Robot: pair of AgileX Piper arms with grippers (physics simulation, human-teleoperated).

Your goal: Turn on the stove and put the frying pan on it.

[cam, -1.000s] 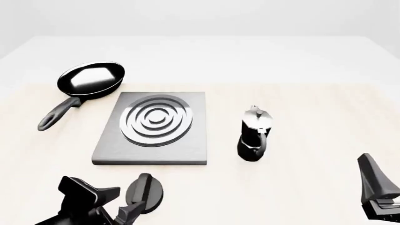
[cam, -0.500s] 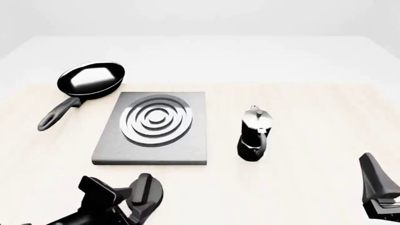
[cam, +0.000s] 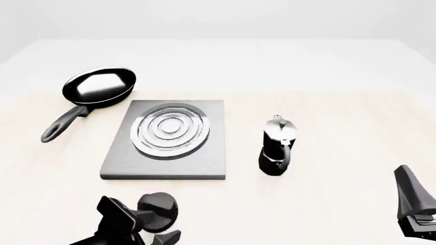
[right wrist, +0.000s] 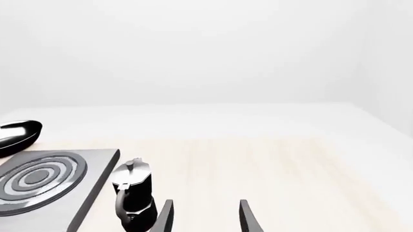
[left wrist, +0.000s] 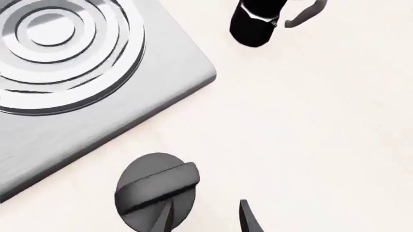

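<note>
With its tips apart, the left pincer [left wrist: 205, 218] should move away from the knob [left wrist: 156, 195] ridge near the stove [cam: 163, 140] before closing.

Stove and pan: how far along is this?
Done: the knob is turned and the stove is on. The pan sits on the table left of the stove, off the rings.
In hand: the left gripper is open at the knob, one finger over its ridge, not clamped.
Left: lift the pan onto the rings. The right gripper hangs open near the moka pot, holding nothing.
</note>
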